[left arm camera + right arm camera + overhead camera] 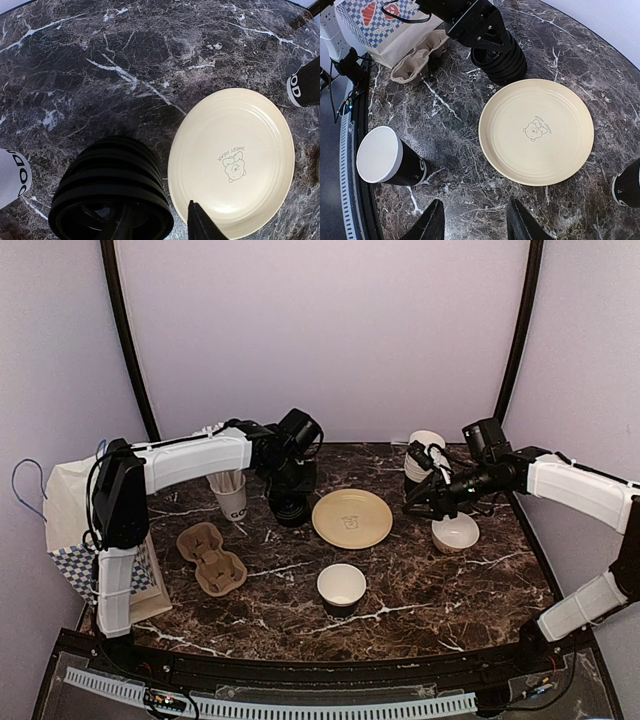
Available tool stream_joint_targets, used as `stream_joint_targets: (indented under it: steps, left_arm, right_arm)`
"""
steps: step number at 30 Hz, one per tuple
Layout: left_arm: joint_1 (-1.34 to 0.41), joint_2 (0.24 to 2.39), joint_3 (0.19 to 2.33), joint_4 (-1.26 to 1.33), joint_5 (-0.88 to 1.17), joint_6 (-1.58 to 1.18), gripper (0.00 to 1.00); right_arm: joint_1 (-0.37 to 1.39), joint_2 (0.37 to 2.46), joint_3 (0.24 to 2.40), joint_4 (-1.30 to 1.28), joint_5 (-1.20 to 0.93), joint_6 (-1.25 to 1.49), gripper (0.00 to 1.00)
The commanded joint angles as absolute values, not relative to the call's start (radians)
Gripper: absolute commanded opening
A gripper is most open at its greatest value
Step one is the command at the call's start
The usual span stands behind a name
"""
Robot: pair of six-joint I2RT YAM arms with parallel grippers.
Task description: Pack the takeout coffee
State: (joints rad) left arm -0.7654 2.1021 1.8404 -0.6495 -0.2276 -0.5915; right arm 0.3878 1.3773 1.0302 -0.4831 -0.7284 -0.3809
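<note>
An open black "GOOD" cup (341,588) with a white inside stands at the table's front middle; it also shows in the right wrist view (390,159). A second black cup (305,82) stands right of the plate, at the right wrist view's edge (627,186). A stack of black lids (290,508) stands left of the plate. My left gripper (290,488) is open over it, one finger (122,225) inside the stack (112,195) and one outside. My right gripper (476,222) is open and empty above bare table, near the plate's right side (415,505).
A cream plate (352,518) lies mid-table. A brown cup carrier (212,558) sits front left beside a checkered paper bag (70,540). A white cup of straws (230,495), a small white bowl (455,532) and stacked white cups (425,455) stand around.
</note>
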Motion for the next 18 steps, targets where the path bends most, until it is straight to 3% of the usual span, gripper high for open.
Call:
stream_joint_targets:
  steps: [1, 7, 18]
  left_arm:
    - [-0.755, 2.124, 1.894, -0.702, -0.219, -0.598, 0.41]
    - [-0.751, 2.137, 1.921, -0.736, -0.220, -0.596, 0.35]
    - [-0.750, 2.166, 1.948, -0.767, -0.207, -0.588, 0.35]
  right_arm:
    - [0.391, 1.373, 1.033, -0.490, -0.741, -0.398, 0.42]
    - [0.391, 1.366, 1.020, -0.488, -0.735, -0.408, 0.42]
    - [0.391, 1.377, 1.020, -0.495, -0.730, -0.424, 0.42]
